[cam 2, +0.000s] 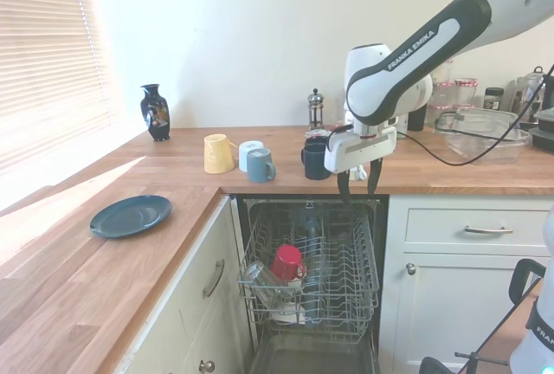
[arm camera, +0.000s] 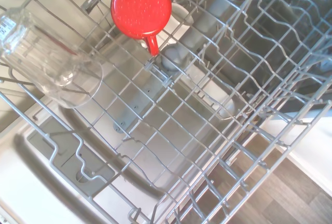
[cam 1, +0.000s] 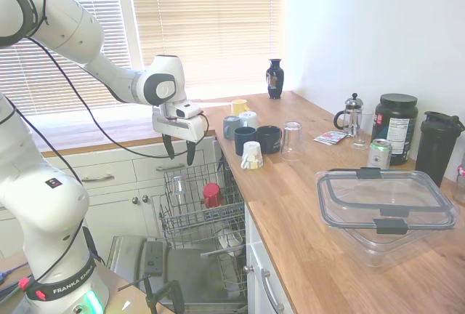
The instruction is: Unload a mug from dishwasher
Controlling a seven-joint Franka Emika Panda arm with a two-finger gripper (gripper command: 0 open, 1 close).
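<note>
While the gripper hung with its fingers spread and empty at centre-left of the frame, the mug sat upside down below it in the dishwasher upper rack.

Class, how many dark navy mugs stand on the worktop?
2: one navy mug by the worktop edge, a second navy mug beside the upturned glass. Others may be hidden.
</note>
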